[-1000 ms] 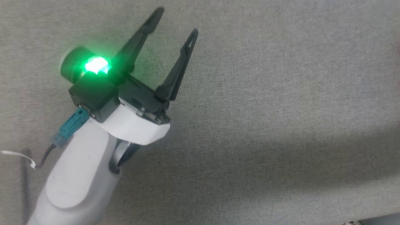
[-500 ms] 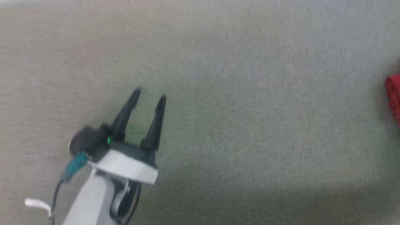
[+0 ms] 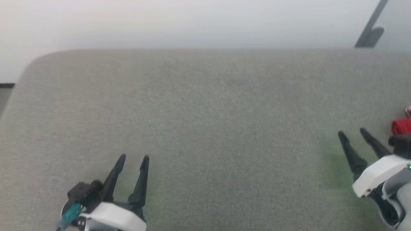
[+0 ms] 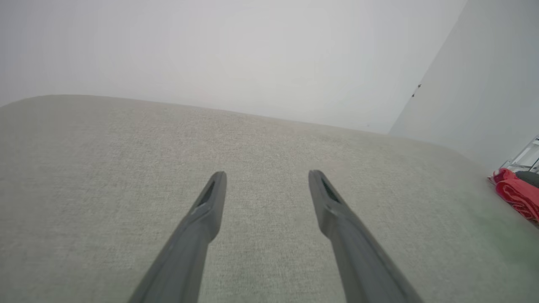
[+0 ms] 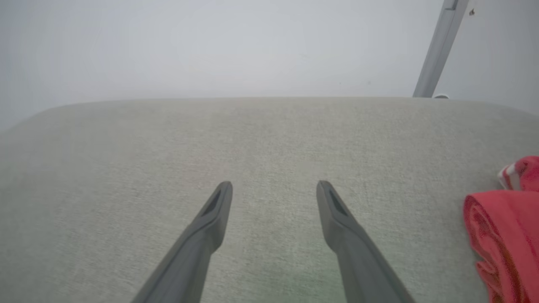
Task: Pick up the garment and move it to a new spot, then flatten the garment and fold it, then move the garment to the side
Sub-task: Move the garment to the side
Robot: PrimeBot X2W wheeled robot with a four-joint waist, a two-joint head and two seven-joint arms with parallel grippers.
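The garment [image 3: 401, 126], red cloth bunched up with a bit of red-white striped trim, lies at the far right of the grey padded table [image 3: 205, 128]. It also appears as a red heap [image 5: 503, 231] at the right edge of the right wrist view and as a small red bundle [image 4: 516, 193] in the left wrist view. My right gripper [image 3: 351, 134] is open over the table, just left of the garment and apart from it. My left gripper [image 3: 134, 158] is open at the lower left, nothing between its fingers.
The table's far edge runs along a pale wall [image 3: 192, 22], with a rounded corner at the far left [image 3: 35, 61]. A grey metal post [image 3: 371, 27] leans against the wall at the far right. Bare grey fabric stretches between the two grippers.
The head camera has tilted up, so the table's far edge, the wall and the right gripper have come into the picture. The left gripper's fingers stand as far apart as a second ago, still open.
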